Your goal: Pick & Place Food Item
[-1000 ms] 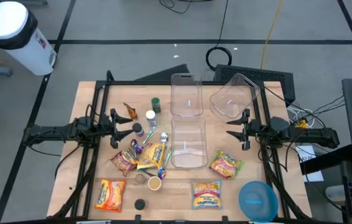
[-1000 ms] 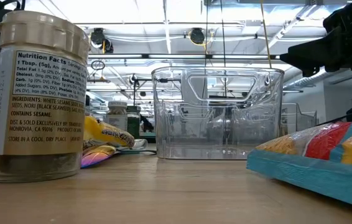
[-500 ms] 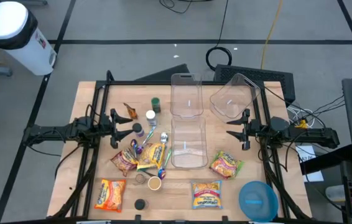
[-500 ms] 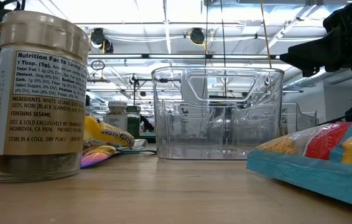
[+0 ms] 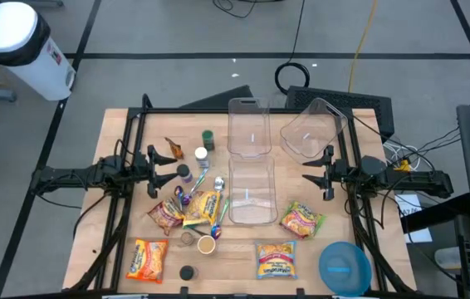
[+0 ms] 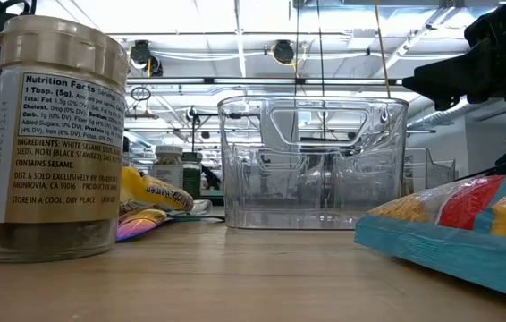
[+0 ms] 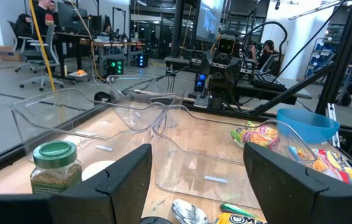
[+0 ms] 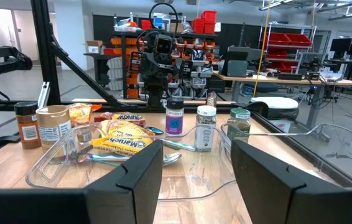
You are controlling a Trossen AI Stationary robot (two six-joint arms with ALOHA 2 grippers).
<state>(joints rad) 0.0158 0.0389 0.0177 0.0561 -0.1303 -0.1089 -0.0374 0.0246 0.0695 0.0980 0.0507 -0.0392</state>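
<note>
Both sets of jaws, the left gripper and the right gripper, stand open and empty beside the clear container; approach one ramen packet squarely, gripping its edge.

Robotics lab/workshop: red parts bins, office chairs, workbenches w/ monitors, overhead strip lights.

Low view: seasoning jar whole, noodle packet cut by the edge. Left pincer fingertips are hidden behind the jar. Small jars just ahead of it: labels unreadable from above.
</note>
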